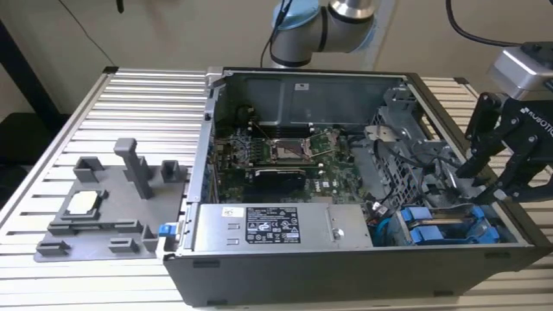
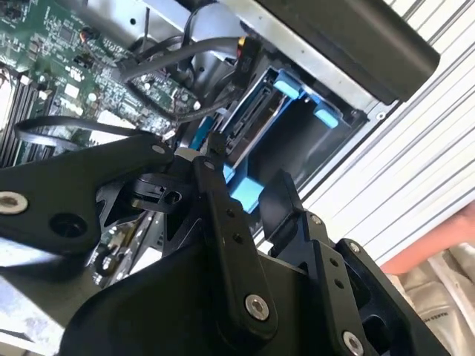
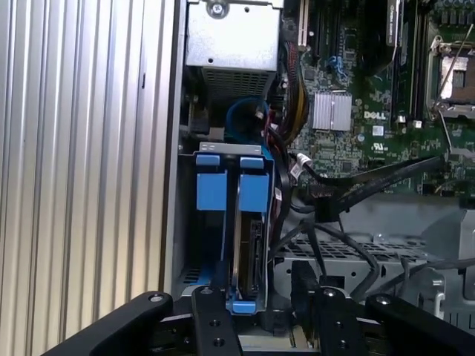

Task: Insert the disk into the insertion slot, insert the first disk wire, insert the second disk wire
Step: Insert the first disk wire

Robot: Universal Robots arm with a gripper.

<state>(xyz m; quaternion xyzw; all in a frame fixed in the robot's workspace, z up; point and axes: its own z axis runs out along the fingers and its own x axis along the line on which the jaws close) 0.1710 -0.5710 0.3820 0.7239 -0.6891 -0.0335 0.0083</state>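
Observation:
The disk point(image 3: 249, 248) stands edge-on inside the insertion slot point(image 3: 223, 152) of the grey drive cage, clipped in its blue frame point(image 3: 252, 185). A second blue frame point(image 3: 211, 191) sits beside it. In the exterior view the blue frames point(image 1: 429, 234) show at the case's front corner on that view's right. My gripper point(image 3: 269, 302) hovers just over the disk's end, open, its black fingers point(image 3: 214, 320) standing either side of the blue frame without closing on it. The gripper point(image 1: 494, 191) hangs above the cage, and it point(image 2: 249, 174) shows there in the second wrist view too. Loose black wires point(image 3: 326, 194) lie next to the cage.
The open computer case point(image 1: 216, 194) lies on a slatted metal table point(image 1: 147, 103). Its silver labelled power-supply box point(image 1: 276, 227) and green motherboard point(image 1: 285, 155) fill the middle. A grey fixture plate point(image 1: 103, 207) with posts sits at the exterior view's left. A coiled blue cable point(image 3: 245, 119) sits between the cage and the power-supply box.

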